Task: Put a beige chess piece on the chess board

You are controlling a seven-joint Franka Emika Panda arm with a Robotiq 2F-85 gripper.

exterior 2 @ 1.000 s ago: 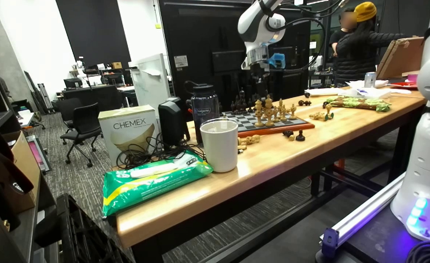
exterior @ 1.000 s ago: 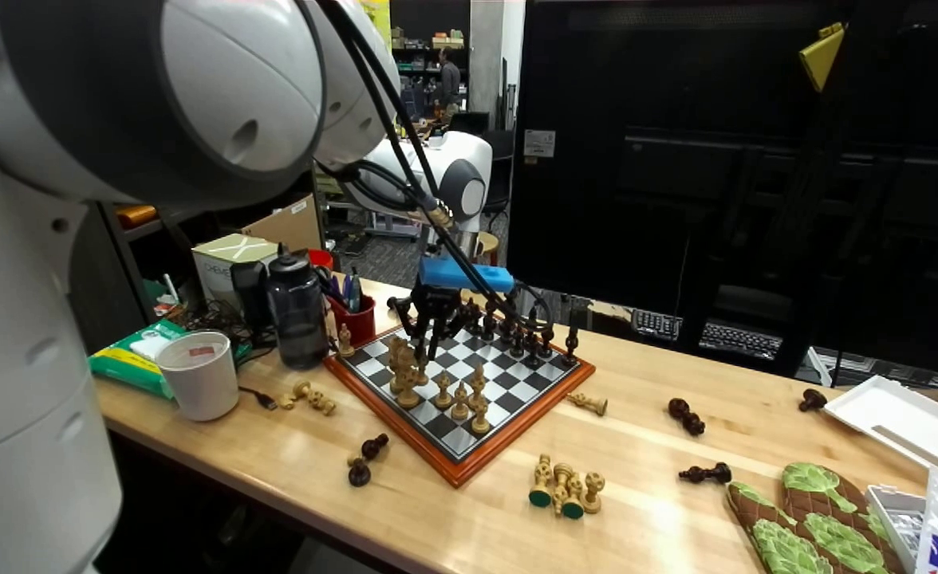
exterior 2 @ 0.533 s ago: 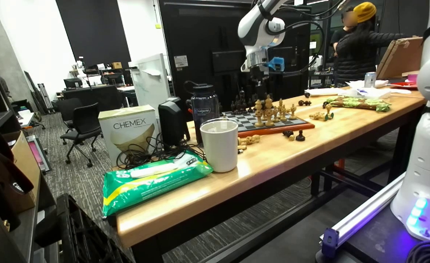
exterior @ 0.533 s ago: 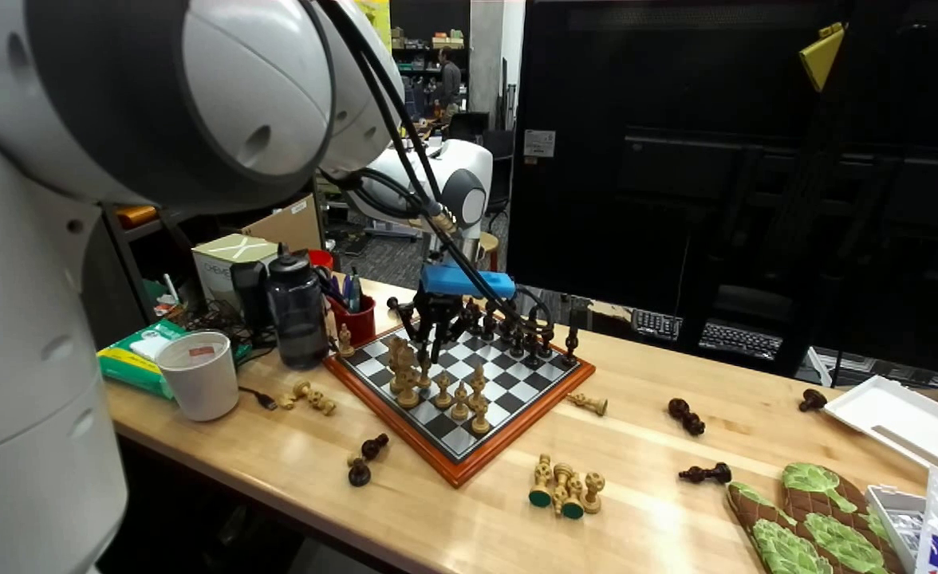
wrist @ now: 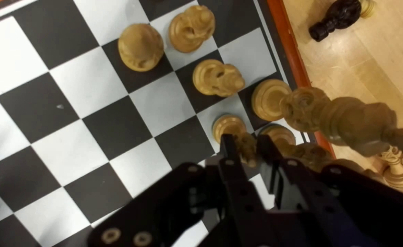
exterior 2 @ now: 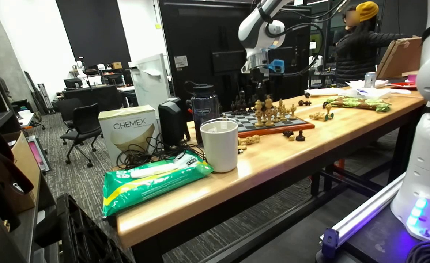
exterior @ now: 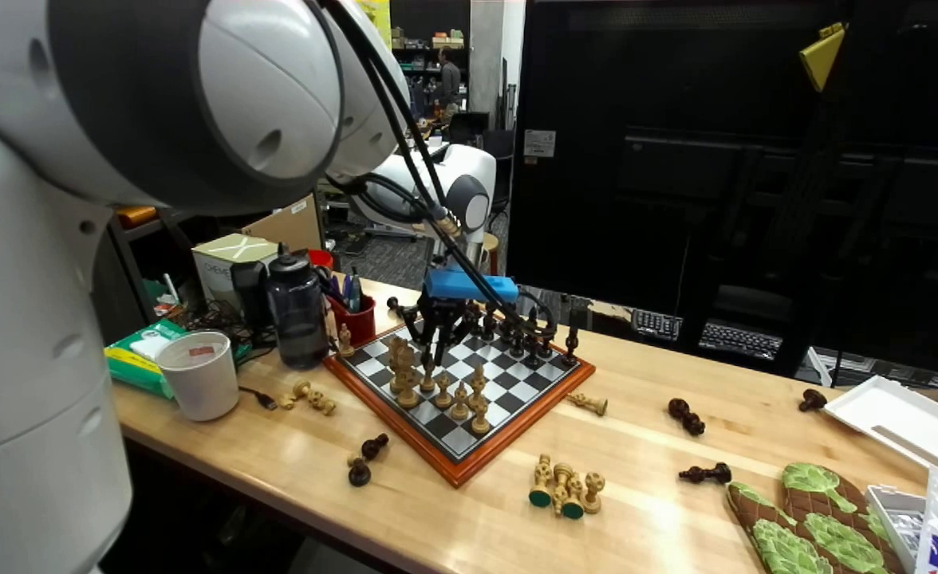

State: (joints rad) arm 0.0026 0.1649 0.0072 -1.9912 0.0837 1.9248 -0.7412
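Note:
My gripper [exterior: 434,360] is low over the near-left part of the chess board [exterior: 509,430]. In the wrist view its fingertips [wrist: 245,138] are closed round the upper part of a beige chess piece [wrist: 229,126]. That piece is upright, its base over a pale square; I cannot tell if it touches the board. It also shows in an exterior view [exterior: 427,380]. Taller beige pieces [wrist: 270,99] stand close beside the right finger. Other beige pieces [wrist: 141,48] stand further along the board. In an exterior view the gripper [exterior 2: 260,81] is partly lost against the dark background.
Dark pieces [exterior: 533,348] stand along the board's far side. Loose beige pieces [exterior: 565,488] and dark pieces [exterior: 686,416] lie on the table. A bottle [exterior: 295,311], a red pen cup [exterior: 357,319] and a white mug [exterior: 198,375] stand left of the board.
My gripper has moved slightly down and to the right in an exterior view, and the beige piece in it has moved along with it. The other pieces have not moved.

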